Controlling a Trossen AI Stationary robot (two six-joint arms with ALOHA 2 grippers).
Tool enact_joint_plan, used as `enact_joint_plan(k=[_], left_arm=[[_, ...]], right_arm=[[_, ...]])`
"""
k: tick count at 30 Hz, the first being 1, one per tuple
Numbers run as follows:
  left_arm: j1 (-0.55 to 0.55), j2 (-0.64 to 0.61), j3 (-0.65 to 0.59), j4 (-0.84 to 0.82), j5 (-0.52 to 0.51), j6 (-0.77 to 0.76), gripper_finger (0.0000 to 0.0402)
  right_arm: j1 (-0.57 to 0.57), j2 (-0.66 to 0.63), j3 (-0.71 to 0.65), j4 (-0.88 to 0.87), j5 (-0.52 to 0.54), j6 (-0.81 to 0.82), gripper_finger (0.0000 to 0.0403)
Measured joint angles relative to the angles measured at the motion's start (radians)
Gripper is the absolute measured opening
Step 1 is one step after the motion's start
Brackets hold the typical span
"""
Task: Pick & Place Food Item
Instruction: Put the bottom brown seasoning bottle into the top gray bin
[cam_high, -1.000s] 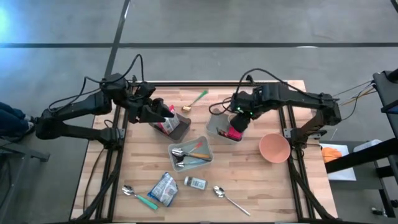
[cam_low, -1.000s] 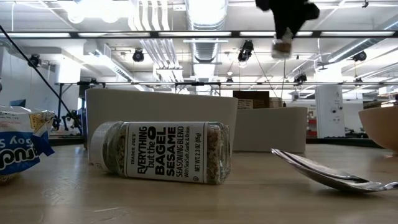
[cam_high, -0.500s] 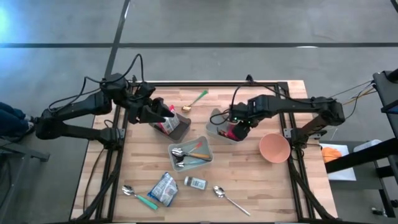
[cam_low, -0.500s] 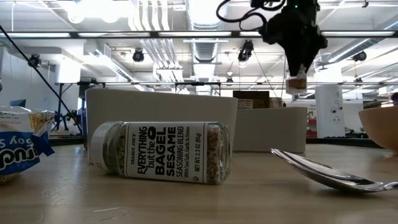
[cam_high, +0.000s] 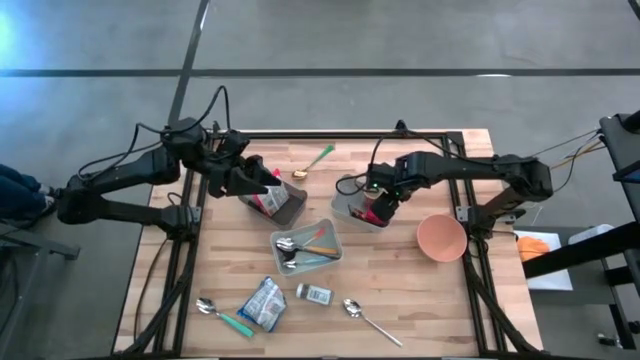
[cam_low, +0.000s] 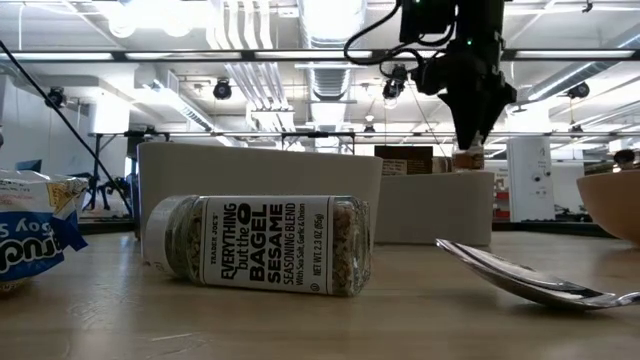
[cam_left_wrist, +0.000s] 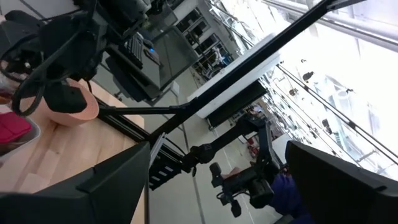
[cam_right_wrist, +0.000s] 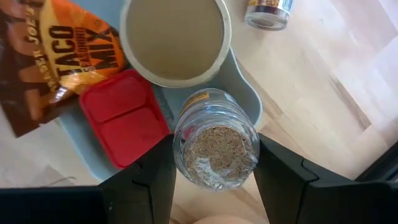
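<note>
My fingers (cam_right_wrist: 155, 186) are matt black plastic around a clear glossy jar (cam_right_wrist: 216, 140). Below, smooth pale wood table (cam_right_wrist: 323, 81), glossy red lid (cam_right_wrist: 127, 118).

1. Grey trays: three, one (cam_high: 308, 243) at desk centre, one (cam_high: 290, 207) at left, one (cam_high: 352, 196) at right.
2. Spoons: several; the exact count cannot be told.
3. Seasoning jars: three, two on the table, one held (cam_right_wrist: 216, 147).
4. Pink bowl (cam_high: 441, 238): one.
5. Snack bag (cam_high: 262, 303): one.
6. Taco mix packet (cam_right_wrist: 59, 59): one.
</note>
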Motion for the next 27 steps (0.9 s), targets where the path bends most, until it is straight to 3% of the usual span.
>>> enact_joint_plan(k=[14, 27], left_arm=[[0.0, 0.0, 0.0, 0.0, -0.009, -0.007, 0.0375], [0.0, 0.0, 0.0, 0.0, -0.009, -0.01, 0.0375]], right_arm=[[-0.018, 0.091, -0.009, 0.026, -0.037, -0.111, 0.0172], [-0.059, 0.093, -0.048, 0.083, -0.092, -0.195, 0.0172]])
